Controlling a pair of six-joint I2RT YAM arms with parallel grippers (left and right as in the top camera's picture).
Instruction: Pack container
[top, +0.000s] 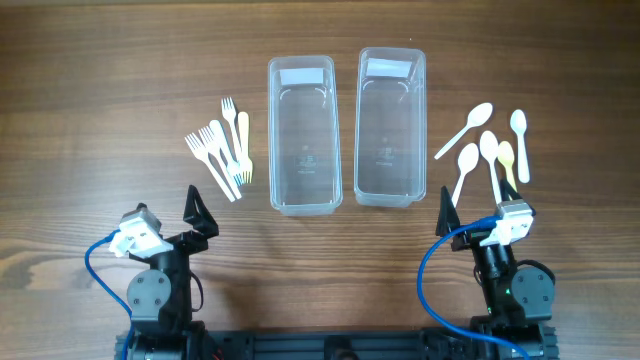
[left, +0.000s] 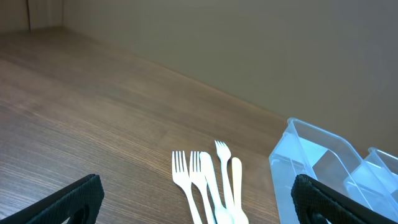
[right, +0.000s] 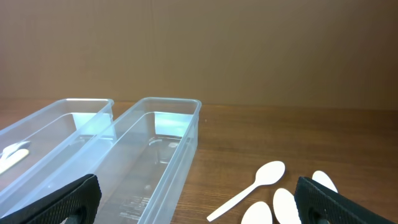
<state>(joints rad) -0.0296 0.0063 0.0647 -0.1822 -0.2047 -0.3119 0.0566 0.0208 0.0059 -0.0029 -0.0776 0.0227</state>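
Wood-grain worktop with two clear plastic tubs side by side, just apart, midway between its left and right edges: the left container and the right container. Toward the left edge we see white plastic forks fanned and overlapping, one of them cream; the overlap keeps us from a sure count. Toward the right edge lie white spoons, loosely spread, one of them cream. By the near edge, the left claw and the right claw are both released, jaws spread wide, grasping nothing. In each wrist view only the dark fingertips show at the bottom corners. There the frame cuts off the fork handles, the containers' near ends and most of the spoons.
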